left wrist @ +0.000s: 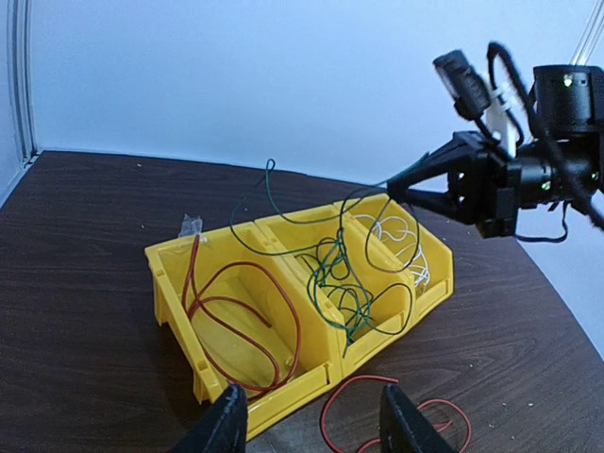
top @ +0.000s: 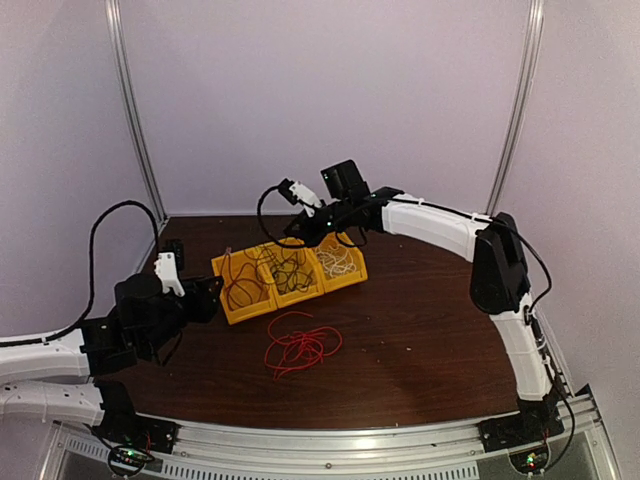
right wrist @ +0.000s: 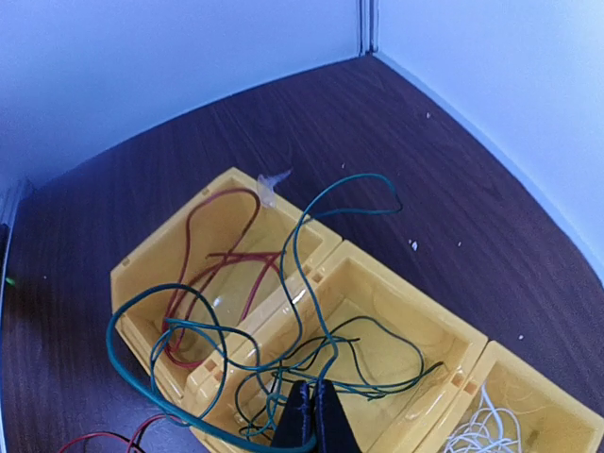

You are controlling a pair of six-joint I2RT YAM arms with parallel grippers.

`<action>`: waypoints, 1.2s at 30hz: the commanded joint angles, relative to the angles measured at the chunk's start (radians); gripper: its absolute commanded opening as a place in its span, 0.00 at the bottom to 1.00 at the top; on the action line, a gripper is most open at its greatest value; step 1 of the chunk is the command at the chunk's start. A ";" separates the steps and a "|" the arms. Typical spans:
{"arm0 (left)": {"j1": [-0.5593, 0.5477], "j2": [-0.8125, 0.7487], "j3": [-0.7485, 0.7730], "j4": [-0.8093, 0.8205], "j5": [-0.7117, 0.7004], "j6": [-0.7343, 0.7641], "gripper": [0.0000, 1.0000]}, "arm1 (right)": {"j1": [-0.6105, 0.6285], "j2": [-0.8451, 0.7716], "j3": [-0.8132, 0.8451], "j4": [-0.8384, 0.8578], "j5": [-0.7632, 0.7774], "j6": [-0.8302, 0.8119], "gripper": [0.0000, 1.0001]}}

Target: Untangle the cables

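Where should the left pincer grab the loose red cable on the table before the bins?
Probably at an outer loop on the left edge of the red cable, the side nearest the open left pincer, coming straight down with the jaws across the strand. It lies flat on the table, leaving nothing to slip under sideways, and its middle is a crossing of several strands.

The surface (top: pixel 420 330) looks like dark wood with fine grain, matt. The yellow bins (left wrist: pixel 170 283) are smooth plastic, a little glossy inside. The green cable (right wrist: pixel 123 363) and the red cable (top: pixel 298 345) have smooth, slightly shiny insulation. At 6 o'clock the rail (top: pixel 350 440) is pale brushed metal. My right gripper (right wrist: pixel 311 420) is matt black plastic.
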 commanded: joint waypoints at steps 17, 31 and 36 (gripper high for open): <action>0.007 0.135 0.084 -0.050 -0.045 -0.075 0.63 | 0.014 0.213 0.034 -0.045 0.182 0.108 0.00; 0.008 0.146 0.079 -0.026 -0.030 -0.090 0.63 | 0.013 -0.070 -0.145 -0.080 0.136 0.076 0.44; 0.008 0.116 0.072 -0.042 -0.034 -0.088 0.63 | 0.018 -0.122 -0.160 -0.143 0.118 0.035 0.56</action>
